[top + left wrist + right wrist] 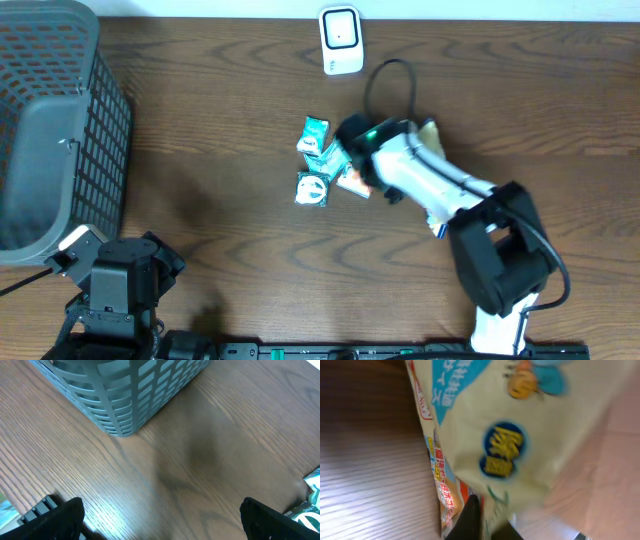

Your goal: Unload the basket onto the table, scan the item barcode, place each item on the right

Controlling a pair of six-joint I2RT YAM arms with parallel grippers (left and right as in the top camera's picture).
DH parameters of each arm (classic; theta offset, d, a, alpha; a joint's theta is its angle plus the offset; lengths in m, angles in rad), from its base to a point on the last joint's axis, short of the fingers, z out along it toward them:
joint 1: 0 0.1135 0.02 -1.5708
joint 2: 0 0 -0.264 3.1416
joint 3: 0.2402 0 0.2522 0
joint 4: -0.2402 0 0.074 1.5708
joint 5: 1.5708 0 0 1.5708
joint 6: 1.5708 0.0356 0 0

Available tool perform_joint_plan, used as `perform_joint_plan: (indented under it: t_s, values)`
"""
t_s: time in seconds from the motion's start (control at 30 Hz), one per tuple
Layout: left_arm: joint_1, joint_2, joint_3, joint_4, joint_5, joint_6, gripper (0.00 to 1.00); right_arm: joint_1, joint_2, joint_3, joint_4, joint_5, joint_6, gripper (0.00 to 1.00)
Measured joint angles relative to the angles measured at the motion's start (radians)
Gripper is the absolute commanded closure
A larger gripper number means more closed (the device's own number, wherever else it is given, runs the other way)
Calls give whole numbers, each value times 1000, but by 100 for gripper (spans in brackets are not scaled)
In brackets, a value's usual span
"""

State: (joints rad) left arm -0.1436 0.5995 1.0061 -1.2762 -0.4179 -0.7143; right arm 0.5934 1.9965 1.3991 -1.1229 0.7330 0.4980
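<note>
My right gripper (487,510) is shut on the lower edge of a cream snack packet (520,425) with blue print; the packet fills the right wrist view, blurred, above the wooden table. An orange-edged packet (445,495) lies just beside it. Overhead, the right arm (410,165) reaches over a small pile of teal packets (312,189) at the table's middle and hides its own fingers. The white scanner (340,40) stands at the far edge, apart from the pile. My left gripper (160,520) is open over bare wood at the near left, holding nothing.
A grey mesh basket (100,90) fills the far left corner and shows ahead in the left wrist view as the basket (130,390). Teal packets (312,495) peek in at that view's right edge. The left arm (120,285) sits by the front edge.
</note>
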Motion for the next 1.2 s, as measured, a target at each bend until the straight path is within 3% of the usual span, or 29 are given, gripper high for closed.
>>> perform_joint_plan:
  t_s: [0.23, 0.33, 0.43, 0.7, 0.77, 0.87, 1.2]
  values:
    - [0, 0, 0, 0, 0, 0, 2, 98, 8, -8, 66, 36, 103, 98]
    - [0, 0, 0, 0, 0, 0, 2, 111, 11, -16, 101, 0, 121, 94]
    - [0, 0, 0, 0, 0, 0, 2, 118, 12, -17, 131, -65, 138, 66]
    - [0, 0, 0, 0, 0, 0, 2, 133, 13, -20, 233, -351, 143, 50]
    - [0, 0, 0, 0, 0, 0, 2, 132, 13, -20, 262, -435, 137, 25]
    - [0, 0, 0, 0, 0, 0, 2, 132, 13, -20, 307, -549, 127, 13]
    - [0, 0, 0, 0, 0, 0, 2, 135, 21, -20, 393, -801, 95, 10]
